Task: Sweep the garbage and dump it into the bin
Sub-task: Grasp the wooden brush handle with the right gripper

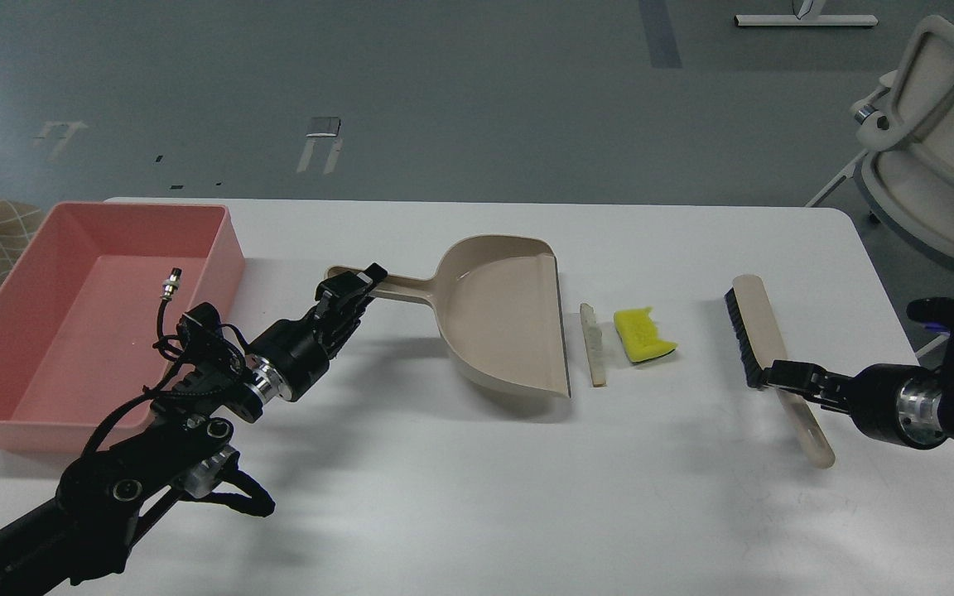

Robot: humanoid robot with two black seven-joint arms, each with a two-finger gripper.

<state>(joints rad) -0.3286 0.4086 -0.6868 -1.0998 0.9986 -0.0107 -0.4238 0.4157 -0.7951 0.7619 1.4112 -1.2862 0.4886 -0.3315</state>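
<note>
The garbage lies mid-table: a jagged yellow sponge piece [644, 335] and a thin beige strip [593, 344] just left of it. The strip lies next to the open lip of the beige dustpan [510, 319]. My left gripper [353, 286] is shut on the dustpan's handle end. The pink bin [71, 331] stands empty at the far left. The beige brush with black bristles [752, 327] lies to the right of the sponge. My right gripper [778, 377] is at the brush's handle, just below the bristles. Its fingers look dark and I cannot tell them apart.
The white table [477, 488] ends close behind the bin and the dustpan. A white chair [932, 141] stands off the table's far right corner. A cable with a metal plug [169, 285] sticks up from my left wrist beside the bin.
</note>
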